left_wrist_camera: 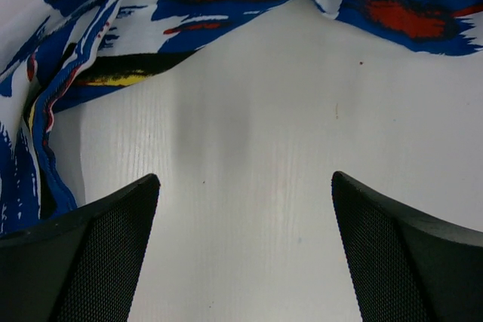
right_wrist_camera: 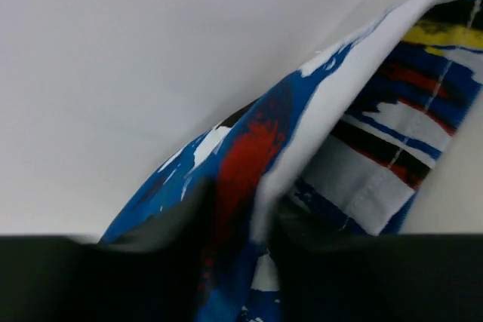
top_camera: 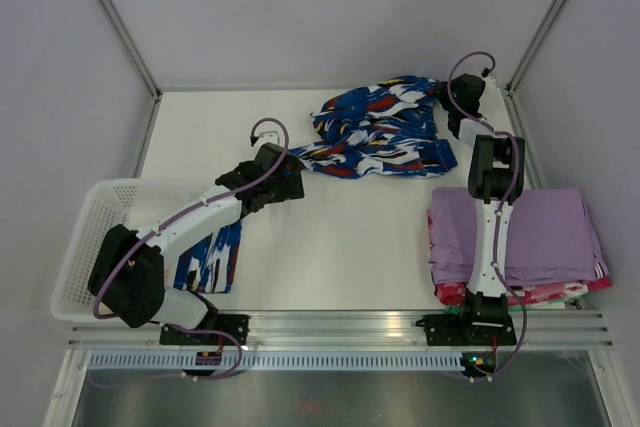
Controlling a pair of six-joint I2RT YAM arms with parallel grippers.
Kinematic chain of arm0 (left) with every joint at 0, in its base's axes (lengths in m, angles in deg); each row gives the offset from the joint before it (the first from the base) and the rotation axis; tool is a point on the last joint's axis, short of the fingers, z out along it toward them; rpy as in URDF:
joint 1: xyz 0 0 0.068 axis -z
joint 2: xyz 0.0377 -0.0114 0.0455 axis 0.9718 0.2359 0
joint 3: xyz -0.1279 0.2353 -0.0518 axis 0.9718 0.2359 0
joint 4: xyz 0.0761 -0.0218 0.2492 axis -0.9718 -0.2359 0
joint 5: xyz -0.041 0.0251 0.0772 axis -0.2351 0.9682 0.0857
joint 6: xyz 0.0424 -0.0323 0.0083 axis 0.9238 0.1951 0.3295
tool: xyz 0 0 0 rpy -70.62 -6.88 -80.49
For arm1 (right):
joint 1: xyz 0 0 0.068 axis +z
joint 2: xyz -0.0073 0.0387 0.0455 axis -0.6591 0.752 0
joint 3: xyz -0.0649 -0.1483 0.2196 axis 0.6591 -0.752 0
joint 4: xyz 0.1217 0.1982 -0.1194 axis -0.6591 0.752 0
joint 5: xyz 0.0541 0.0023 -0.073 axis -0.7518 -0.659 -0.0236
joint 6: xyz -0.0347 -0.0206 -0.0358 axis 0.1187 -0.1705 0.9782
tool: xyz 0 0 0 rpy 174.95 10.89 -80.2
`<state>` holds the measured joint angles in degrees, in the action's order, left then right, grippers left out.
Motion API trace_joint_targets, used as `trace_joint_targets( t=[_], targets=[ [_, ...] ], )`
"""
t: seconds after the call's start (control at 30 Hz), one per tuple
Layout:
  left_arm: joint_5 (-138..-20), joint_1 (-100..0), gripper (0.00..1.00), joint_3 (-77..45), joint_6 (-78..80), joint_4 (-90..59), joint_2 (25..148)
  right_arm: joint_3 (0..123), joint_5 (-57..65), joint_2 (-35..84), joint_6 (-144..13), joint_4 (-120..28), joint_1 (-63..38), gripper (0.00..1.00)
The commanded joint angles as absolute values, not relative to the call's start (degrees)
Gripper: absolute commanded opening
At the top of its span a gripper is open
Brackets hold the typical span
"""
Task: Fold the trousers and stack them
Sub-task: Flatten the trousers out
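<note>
Trousers (top_camera: 380,132): crumpled, far right of desk (top_camera: 340,247).
Left tool (left_wrist_camera: 245,186): spread apart, over bare desk beside trousers.
Right tool (top_camera: 443,97): clamped on trousers.

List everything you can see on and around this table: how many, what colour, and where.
trousers: one, blue, white and black print with red and yellow flecks, crumpled at the far middle-right of the table
other end of the trousers: same print, at the basket's right end, partly hidden by the left arm
basket: one, white mesh, near left
folded stack: one pile, number of pieces unclear, lilac on top, red and pink at the bottom, near right
table: one, white
left arm: one, white and black, end effector open over bare table beside the trousers
right arm: one, white and black, end effector appears shut on the trousers at their far right edge
</note>
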<state>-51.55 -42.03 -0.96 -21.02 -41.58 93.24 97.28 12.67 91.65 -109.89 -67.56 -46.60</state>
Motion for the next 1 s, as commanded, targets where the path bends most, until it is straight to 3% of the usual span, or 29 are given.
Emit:
trace_joint_targets(
  t=[0.0, 0.03, 0.07, 0.1, 0.37, 0.5, 0.7, 0.97],
  targets=[
    [-49.77, -42.51, 1.00, 1.86, -24.24, -39.31, 89.98, 101.65, 15.08, 92.07, -106.55, -65.80, -46.86, 0.32],
    [-50.21, -42.51, 1.00, 2.04, -24.15, -38.87, 89.88, 103.14, 15.25, 92.16, -106.11, -65.62, -46.95, 0.24],
    [-50.30, -42.60, 1.00, 2.13, -24.24, -38.86, 89.97, 103.93, 14.73, 92.25, -105.85, -65.53, -46.86, 0.07],
    [-50.30, -42.60, 1.00, 2.13, -24.24, -38.78, 90.15, 104.90, 13.86, 92.51, -105.58, -65.09, -46.95, 0.00],
    [-53.19, -42.60, 1.00, 4.31, -26.00, -38.44, 90.68, 106.32, -1.23, 84.09, -98.22, -69.13, -41.51, 0.00],
    [-57.41, -42.60, 0.99, 5.91, -25.47, -36.58, 90.06, 106.93, -7.67, 77.33, -85.83, -67.82, -30.46, 0.00],
    [-58.21, -42.60, 0.99, 7.48, -26.43, -38.51, 88.39, 114.13, -11.11, 79.32, -60.98, -58.33, -13.24, 0.00],
    [-58.39, -42.60, 0.99, 14.16, -28.10, -38.34, 81.81, 125.37, -6.38, 86.70, -68.21, -69.21, 0.68, 0.00]
  ],
)
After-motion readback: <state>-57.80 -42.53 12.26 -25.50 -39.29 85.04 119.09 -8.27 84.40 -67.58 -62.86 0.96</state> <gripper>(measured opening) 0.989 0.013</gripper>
